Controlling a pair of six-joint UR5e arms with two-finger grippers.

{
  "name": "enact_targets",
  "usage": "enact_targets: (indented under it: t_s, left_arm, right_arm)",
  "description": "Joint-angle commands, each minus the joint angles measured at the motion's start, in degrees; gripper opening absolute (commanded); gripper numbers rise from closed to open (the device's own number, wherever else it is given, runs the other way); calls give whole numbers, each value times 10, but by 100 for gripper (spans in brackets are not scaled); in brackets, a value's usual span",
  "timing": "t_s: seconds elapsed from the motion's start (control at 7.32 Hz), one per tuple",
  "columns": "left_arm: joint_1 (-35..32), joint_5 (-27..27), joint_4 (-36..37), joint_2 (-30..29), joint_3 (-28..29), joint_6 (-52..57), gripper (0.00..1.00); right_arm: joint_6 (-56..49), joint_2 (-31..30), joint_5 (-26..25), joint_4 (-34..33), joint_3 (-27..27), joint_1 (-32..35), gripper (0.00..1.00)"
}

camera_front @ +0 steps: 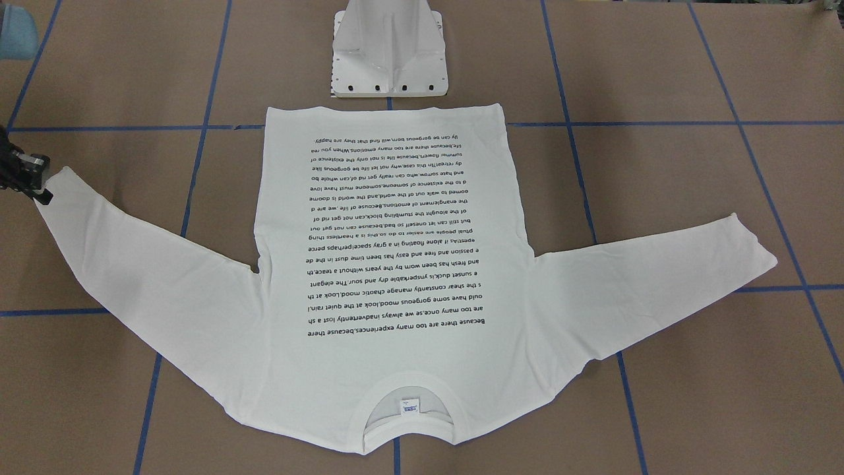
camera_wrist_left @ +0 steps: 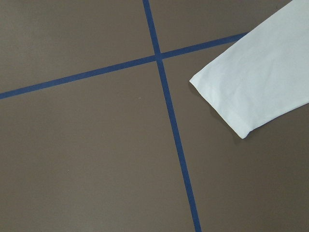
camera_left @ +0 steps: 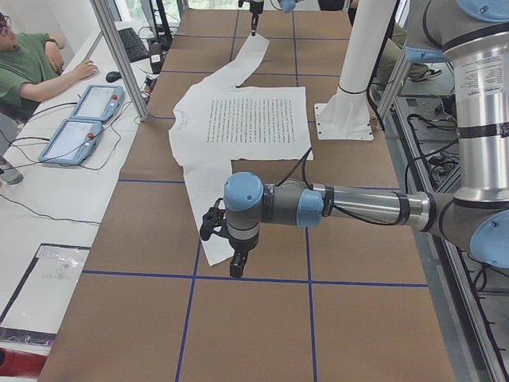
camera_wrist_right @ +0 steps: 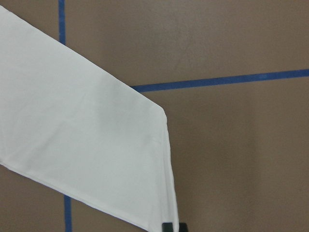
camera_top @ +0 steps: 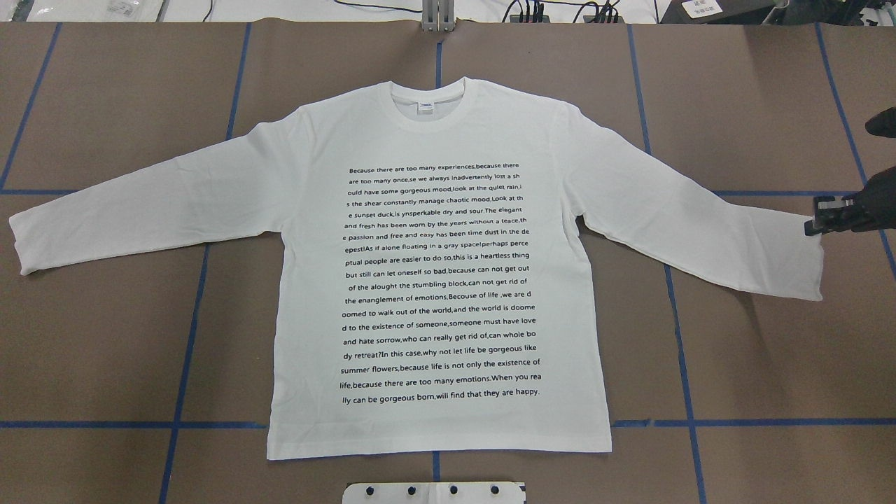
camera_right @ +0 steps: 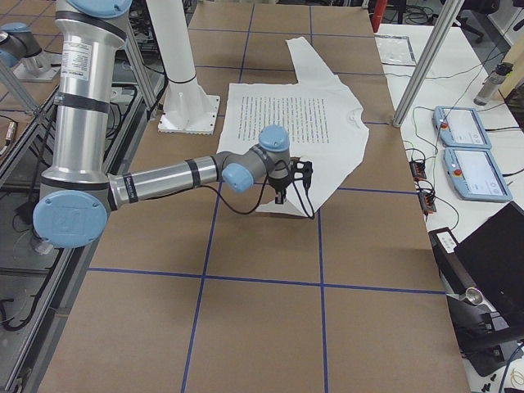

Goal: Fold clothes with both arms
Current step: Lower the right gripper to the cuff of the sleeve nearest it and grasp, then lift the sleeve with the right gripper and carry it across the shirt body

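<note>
The white long-sleeved T-shirt [camera_top: 434,280] lies flat on the brown paper-covered table [camera_top: 105,336], printed side up, with both sleeves spread out to left and right. Its collar and small neck label [camera_top: 425,106] are on the far side. Its hem is on the near side, just short of the white pedestal base [camera_front: 389,59]. Blue tape lines [camera_top: 770,422] cross the table in a grid, and some of them run under the cloth.

The right gripper [camera_top: 814,222] is at the far corner of the right sleeve cuff [camera_top: 805,266], pointing down. In the right wrist view two black fingertips show with the cuff's edge between them (only their very tips are in view). The jaws are closed and have hold of the cloth.

The left gripper [camera_left: 237,269] shows only in the side view from the table's left end. It points down from the outstretched left arm [camera_left: 358,207], by the end of the left sleeve cuff [camera_wrist_left: 227,106]. The left wrist view shows that cuff lying flat beside a crossing of two tape lines. I cannot tell whether the left jaws are spread or closed, and nothing can be seen in them.

A person [camera_left: 32,68] sits at a white side desk beyond the table's far edge.
</note>
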Motion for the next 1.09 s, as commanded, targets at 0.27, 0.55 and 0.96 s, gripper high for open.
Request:
enact_targets:
  t_s: [0.27,0.55,0.96]
  left_arm:
    - [0,0,0,-1,2,0,100]
    - [0,-1,0,0,5,-1,100]
    - [0,1,0,1,6,0,100]
  right_arm:
    - [1,373,-57,-444,14,-10,0]
    - [10,478,-59,-444,-69,-29,0]
    - [105,688,-122,-429,-287,-121,0]
